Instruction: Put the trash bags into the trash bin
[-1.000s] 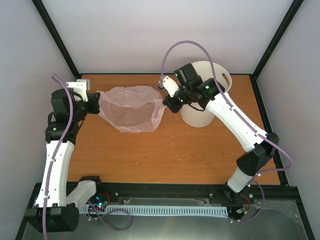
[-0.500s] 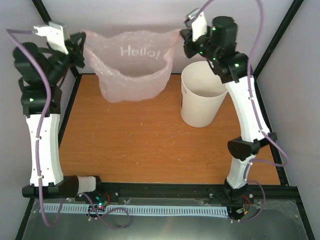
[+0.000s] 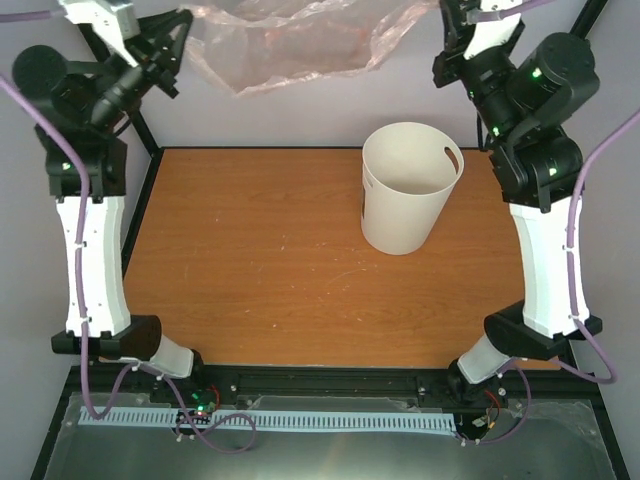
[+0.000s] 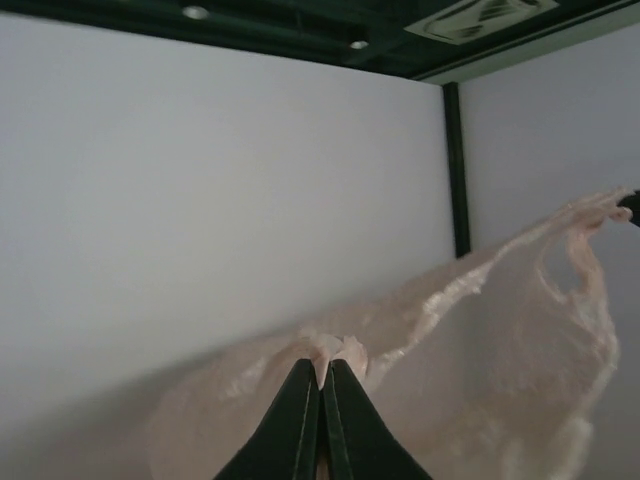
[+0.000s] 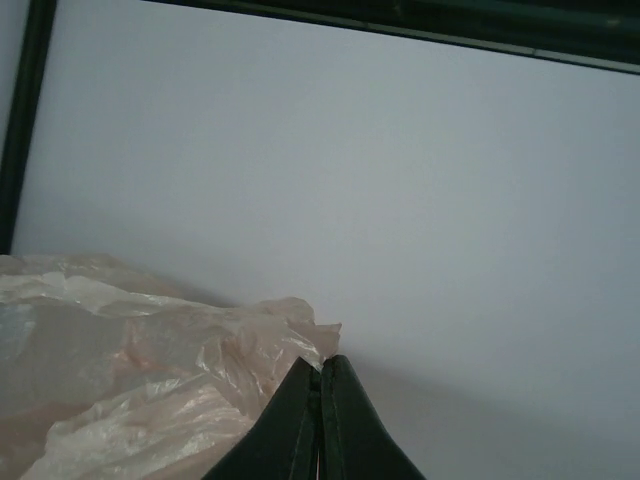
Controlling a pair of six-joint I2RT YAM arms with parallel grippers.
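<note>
Bag [image 3: 300,45] has risen higher, stretched wider, well apart from bin [image 3: 400,215].

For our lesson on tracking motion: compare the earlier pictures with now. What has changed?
Both arms rose, lifting the pink bag from the table to high above it, stretched between them, jaws shut on its edges. The white bin stayed put.
</note>
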